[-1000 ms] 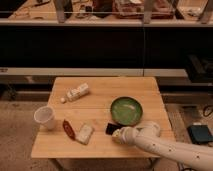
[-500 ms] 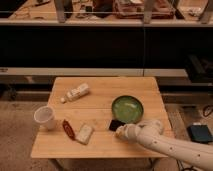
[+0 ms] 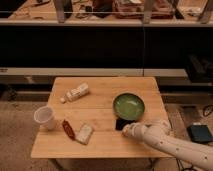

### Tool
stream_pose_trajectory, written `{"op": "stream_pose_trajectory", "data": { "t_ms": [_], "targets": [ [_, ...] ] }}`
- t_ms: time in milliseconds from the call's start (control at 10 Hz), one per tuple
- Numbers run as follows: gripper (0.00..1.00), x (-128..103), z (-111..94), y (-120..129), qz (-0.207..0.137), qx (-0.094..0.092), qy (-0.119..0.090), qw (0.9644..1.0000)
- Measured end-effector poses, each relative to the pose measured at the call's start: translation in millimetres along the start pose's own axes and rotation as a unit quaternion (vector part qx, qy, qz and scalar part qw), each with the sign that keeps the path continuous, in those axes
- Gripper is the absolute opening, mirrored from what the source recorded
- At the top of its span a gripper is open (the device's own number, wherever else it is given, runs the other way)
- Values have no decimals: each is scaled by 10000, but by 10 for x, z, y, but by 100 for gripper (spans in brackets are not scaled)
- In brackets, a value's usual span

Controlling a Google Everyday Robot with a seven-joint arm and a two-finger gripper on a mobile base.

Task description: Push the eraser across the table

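Black, flat and rectangular, the eraser lies on the plank-grained wooden table, at six o'clock from the round green bowl. The smooth white gripper sits just beside the eraser at its five o'clock; whether it is wide or narrow cannot be told.

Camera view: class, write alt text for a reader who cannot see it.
A robot's gripper sits beside a black eraser on a wooden table, just in front of a green bowl. A white cup, a red-brown oblong and a whitish block lie further left.
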Motion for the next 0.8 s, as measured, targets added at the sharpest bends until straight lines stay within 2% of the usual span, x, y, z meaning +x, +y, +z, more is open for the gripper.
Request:
{"op": "stream_pose_trajectory", "data": {
  "t_ms": [400,800],
  "targets": [
    [0,63,153,-96,-41,44,-1,10000],
    [0,225,143,-245,-114,147,128,9997]
  ]
}}
